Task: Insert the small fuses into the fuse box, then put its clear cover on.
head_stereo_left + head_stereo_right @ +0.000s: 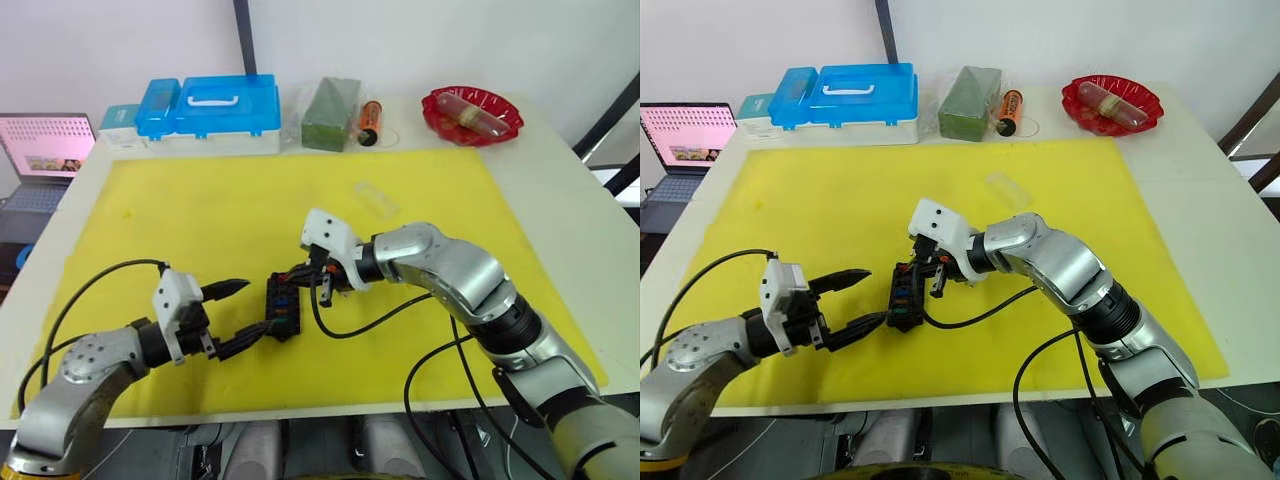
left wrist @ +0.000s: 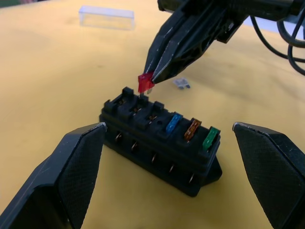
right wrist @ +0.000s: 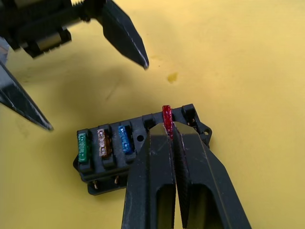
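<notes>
We see a white worktop point(image 1: 560, 190) covered by a yellow mat point(image 1: 200, 210), with the black fuse box point(image 2: 159, 145) lying near the mat's middle, between the two grippers. The left gripper point(image 2: 171, 179) sits just beside the box with its jaws spread wide, both to the left of the box and touching nothing. The right gripper point(image 3: 170, 136) has its jaws pinched closed on a red fuse point(image 2: 145, 82), held just above an empty slot. Blue point(image 2: 173, 122), orange point(image 2: 192, 129) and green point(image 2: 210, 139) fuses already sit in one row. A grey fuse point(image 2: 181, 84) lies on the mat near the box, and the clear cover point(image 2: 106, 17) lies farther back.
</notes>
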Controlling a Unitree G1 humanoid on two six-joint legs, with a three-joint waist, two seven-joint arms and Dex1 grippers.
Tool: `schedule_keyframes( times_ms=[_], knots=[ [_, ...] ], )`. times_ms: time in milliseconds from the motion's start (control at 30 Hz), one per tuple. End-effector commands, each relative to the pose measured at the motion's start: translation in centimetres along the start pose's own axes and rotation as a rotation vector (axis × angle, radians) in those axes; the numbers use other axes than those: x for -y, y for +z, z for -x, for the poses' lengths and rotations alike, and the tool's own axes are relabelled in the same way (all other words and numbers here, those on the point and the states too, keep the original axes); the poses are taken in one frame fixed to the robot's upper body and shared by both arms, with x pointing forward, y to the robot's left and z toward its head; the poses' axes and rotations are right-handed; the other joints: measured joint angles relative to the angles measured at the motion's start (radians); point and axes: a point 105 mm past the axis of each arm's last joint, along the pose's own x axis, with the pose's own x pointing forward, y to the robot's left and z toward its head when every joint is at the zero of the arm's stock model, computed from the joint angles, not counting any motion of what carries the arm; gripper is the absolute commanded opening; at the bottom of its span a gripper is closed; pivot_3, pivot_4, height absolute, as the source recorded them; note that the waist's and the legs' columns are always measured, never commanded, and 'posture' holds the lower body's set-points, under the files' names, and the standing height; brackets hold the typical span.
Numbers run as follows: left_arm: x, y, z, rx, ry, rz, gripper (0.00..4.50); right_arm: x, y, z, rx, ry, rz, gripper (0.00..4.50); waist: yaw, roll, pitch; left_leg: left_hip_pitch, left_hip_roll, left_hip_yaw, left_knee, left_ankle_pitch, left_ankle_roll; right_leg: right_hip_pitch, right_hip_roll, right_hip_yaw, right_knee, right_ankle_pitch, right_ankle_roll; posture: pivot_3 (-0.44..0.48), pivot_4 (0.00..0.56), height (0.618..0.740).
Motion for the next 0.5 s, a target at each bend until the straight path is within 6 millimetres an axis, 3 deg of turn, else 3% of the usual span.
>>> schedule_keyframes(
  times_ms=[33,500],
  knots=[
    [0.4,2.3,0.2,0.065,-0.06,-0.043,4.5,-0.1,1.3,0.2,0.037,0.003,0.048,0.03,0.0,0.0,0.0,0.0,0.0,0.0,0.0,0.0,0.0,0.0,0.0,0.0,0.0,0.0,0.0,0.0,0.15,0.74],
    [-0.9,1.8,0.0,0.02,-0.174,-0.165,4.5,-0.4,1.2,0.0,0.012,0.034,0.09,0.03,-0.003,0.0,0.0,0.0,0.0,0.001,-0.001,0.0,0.0,-0.001,0.0,0.0,0.001,0.0,0.0,0.0,0.15,0.74]
  ],
)
